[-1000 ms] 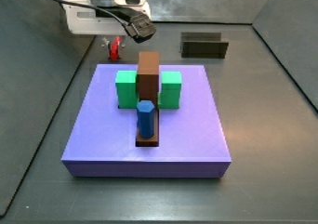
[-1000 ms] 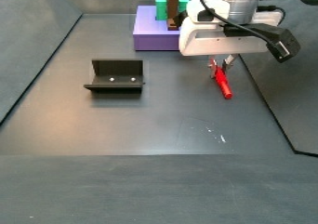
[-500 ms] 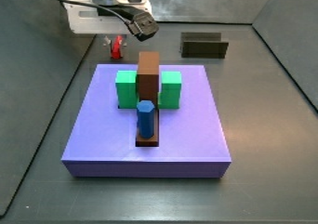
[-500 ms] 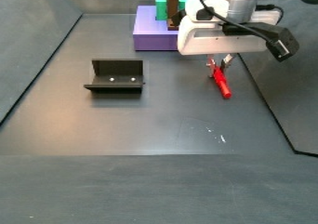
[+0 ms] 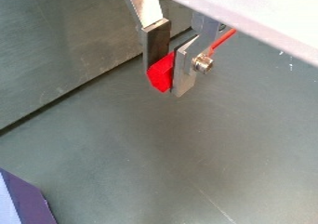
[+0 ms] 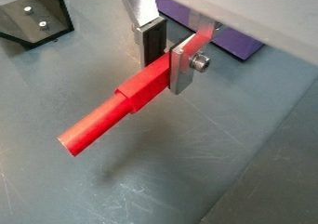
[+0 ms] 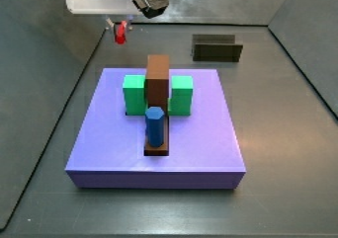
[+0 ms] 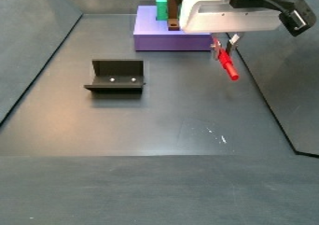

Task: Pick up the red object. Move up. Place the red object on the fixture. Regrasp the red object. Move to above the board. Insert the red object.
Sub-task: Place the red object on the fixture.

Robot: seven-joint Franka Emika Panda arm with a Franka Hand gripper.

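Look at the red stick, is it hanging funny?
A little. The red object is pinched at one end by the gripper, its jaws shut on it, in the air, so most of it pokes out slantwise in a side view. Nothing looks broken or spilled.

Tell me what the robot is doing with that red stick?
The robot's claw is shut on the red object, a little peg, and holds it up in the air above the grey floor. The peg hangs at a slant from the claw in a side view. The fixture, a small dark bracket, sits empty on the floor. The board, a purple slab with green blocks, a brown bar and a blue peg, waits nearby.
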